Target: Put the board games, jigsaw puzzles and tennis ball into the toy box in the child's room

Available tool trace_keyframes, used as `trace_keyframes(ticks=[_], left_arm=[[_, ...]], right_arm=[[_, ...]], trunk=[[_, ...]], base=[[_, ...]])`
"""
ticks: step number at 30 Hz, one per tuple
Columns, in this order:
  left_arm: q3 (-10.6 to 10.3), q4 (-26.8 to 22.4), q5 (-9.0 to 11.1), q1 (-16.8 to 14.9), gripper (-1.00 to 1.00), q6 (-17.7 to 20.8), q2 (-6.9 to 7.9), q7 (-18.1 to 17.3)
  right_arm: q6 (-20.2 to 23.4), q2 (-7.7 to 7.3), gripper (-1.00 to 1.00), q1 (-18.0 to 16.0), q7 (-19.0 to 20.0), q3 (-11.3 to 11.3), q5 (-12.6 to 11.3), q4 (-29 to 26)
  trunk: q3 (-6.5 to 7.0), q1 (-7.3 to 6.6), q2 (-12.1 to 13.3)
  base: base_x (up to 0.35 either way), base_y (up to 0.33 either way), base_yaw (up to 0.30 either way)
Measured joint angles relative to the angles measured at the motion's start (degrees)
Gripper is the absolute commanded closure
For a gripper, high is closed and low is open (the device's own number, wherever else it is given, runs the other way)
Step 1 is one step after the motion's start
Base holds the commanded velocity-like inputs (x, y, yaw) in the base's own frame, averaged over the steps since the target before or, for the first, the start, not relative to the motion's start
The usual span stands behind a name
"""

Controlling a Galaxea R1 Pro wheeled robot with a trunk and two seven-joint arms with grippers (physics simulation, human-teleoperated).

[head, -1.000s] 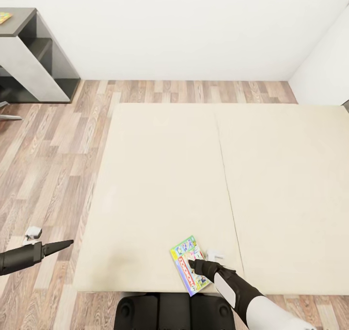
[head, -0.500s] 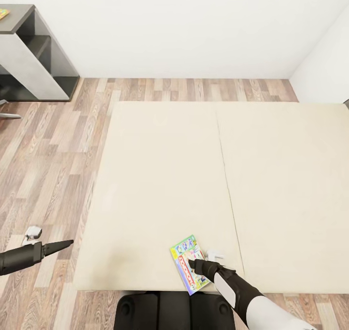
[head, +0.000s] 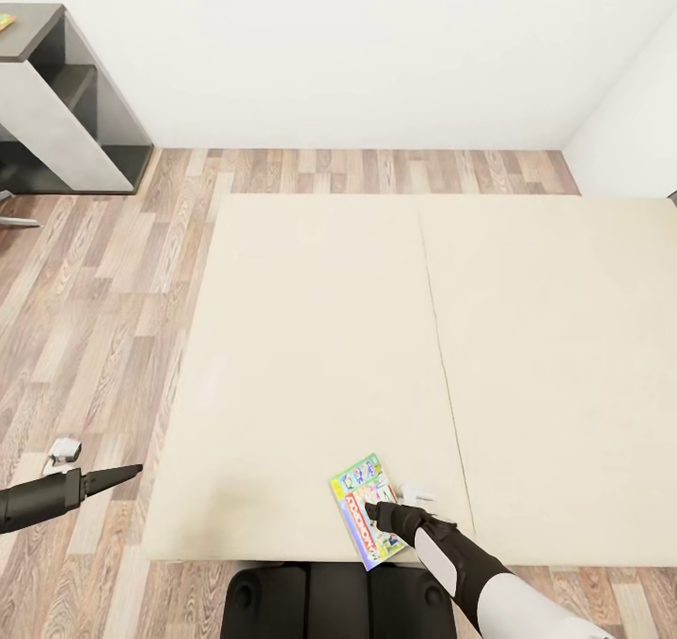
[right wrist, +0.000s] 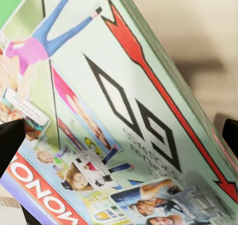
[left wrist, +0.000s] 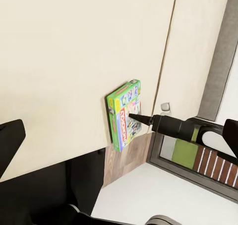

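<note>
A board game [head: 362, 503] with a green edge and a busy Monopoly cover lies flat on the bed [head: 310, 338] near its front edge. My right gripper [head: 369, 506] is over the cover with its tips down at it. In the right wrist view the cover [right wrist: 114, 111] spans the space between the two spread fingers [right wrist: 10, 140], so the gripper is open. The left wrist view shows the board game [left wrist: 124, 113] and the right gripper [left wrist: 131, 117] from the side. My left gripper [head: 132, 471] hangs open over the floor, left of the bed.
The dark grey part of the table [head: 56, 85] with its white panel stands at the far left by the wall. A small white part of my right arm shows by the game. Another [head: 63, 451] is on my left arm, over the wood floor.
The whole picture has shifted slightly, so the camera moved. The board game and both grippers keep their places.
</note>
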Motion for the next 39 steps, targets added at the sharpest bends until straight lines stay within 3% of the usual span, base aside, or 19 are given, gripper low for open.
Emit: trace_keyframes(ticks=[39], left_arm=[[0.0,0.0,0.0,0.0,-1.0,0.0,-0.07,0.0]], right_arm=[[0.0,-0.03,-1.0,0.0,-0.2,0.1,0.1,0.1]], trunk=[[-0.01,-0.01,0.0]], base=[[0.0,0.01,0.0]])
